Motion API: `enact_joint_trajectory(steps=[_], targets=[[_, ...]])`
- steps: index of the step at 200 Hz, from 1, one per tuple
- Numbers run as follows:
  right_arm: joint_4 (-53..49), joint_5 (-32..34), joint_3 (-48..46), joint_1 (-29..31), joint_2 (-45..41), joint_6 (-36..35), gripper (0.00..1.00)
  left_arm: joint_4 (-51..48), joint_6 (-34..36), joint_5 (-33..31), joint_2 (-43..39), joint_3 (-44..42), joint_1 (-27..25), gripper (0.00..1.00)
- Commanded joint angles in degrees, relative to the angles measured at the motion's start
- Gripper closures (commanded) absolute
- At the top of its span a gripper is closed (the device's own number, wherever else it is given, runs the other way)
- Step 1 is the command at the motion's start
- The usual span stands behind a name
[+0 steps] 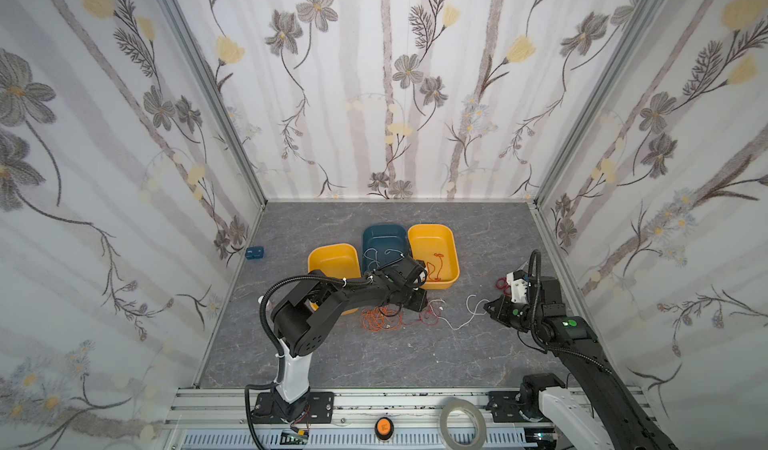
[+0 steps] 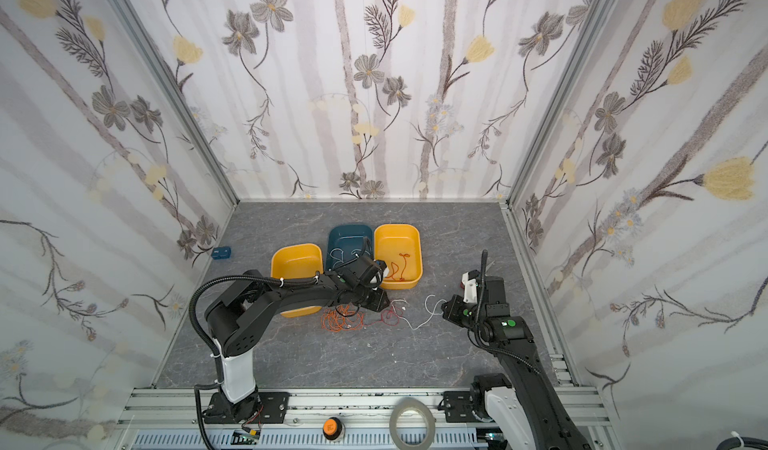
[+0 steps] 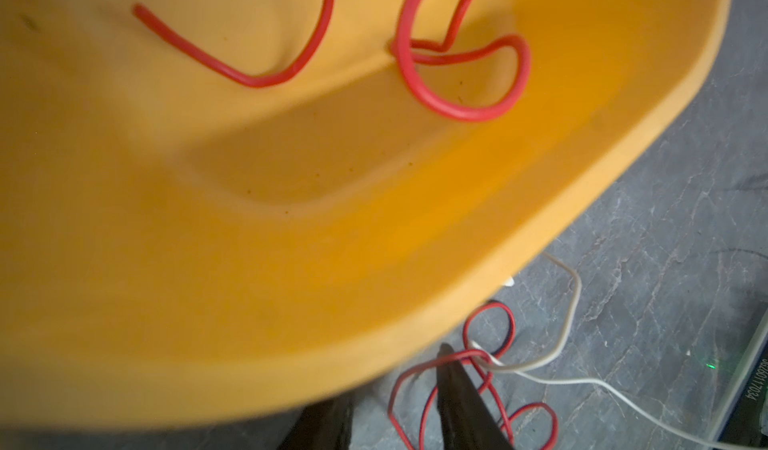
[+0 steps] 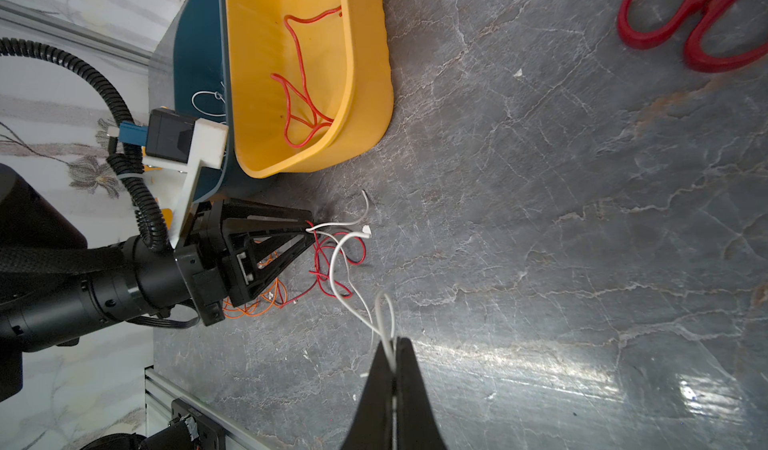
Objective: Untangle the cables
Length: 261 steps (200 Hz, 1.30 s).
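The cables lie in one loose tangle on the table [image 4: 540,219], in front of the trays and between the two arms. The orange bundle [image 1: 378,319] is partly hidden beneath the left arm's wrist; the thin red cable [image 3: 514,327] knots just beside it; the white cable [image 4: 388,335] runs out from that knot toward the right arm.

The long axis of the white cable lies across the table, from one gripper to the other; it sags in a slack curve.

The right gripper [image 4: 393,344] is clamped on a doubled loop of the white cable, jaws pressed together. The left gripper [image 4: 311,228] has its tips at the knot, where red and white cross; its jaws stand partly apart in the left wrist view; whether they pinch a strand cannot be told.

The left arm is nearer the knot; the right gripper is well apart from it. Separation therefore probably calls for a pull along the white cable's axis, away from the knot.

Open table lies toward the near edge and to the right. The yellow tray [image 4: 386,94], holding another red strand, stands just behind the knot, touching the blue tray [image 1: 384,231]; the scissors [image 4: 648,43] lie beyond the right gripper.
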Motion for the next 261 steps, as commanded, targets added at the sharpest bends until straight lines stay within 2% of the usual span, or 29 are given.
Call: enact_joint_trajectory(steps=[1, 32, 60, 152, 184, 206, 236, 261], targets=[[2.71, -0.78, -0.53, 0.09, 0.3, 0.61, 0.97, 0.53, -0.62, 0.55, 0.93, 0.44, -0.03, 0.76], [1.99, 0.92, 0.16, 0.09, -0.15, 0.7, 0.97, 0.6, -1.0, -1.78, -1.06, -1.09, 0.05, 0.92], [-1.86, 8.55, 1.81, -0.32, -1.26, 0.07, 0.98, 0.83, -1.76, -4.08, -4.84, -4.13, 0.36, 1.0], [-7.85, 21.15, 1.74, -10.92, -7.0, 4.69, 0.99, 0.35, -6.66, -9.88, -16.67, -16.42, 1.43, 1.0], [-7.93, 22.89, 1.14, -14.71, -9.5, 6.83, 1.0, -0.75, -7.99, -11.55, -18.82, -18.86, 1.81, 1.0], [-7.7, 21.55, 1.4, -16.84, -9.79, 7.08, 1.0, -1.68, -8.37, -11.81, -19.62, -19.54, 1.89, 1.0], [-8.21, 23.18, 1.72, -18.83, -11.64, 8.93, 1.0, -5.14, -8.65, -14.75, -20.67, -19.61, 2.42, 1.0], [-5.82, 16.05, 2.22, -19.71, -10.37, 7.87, 1.0, -3.21, -8.57, -11.93, -21.61, -20.61, 2.51, 1.0]])
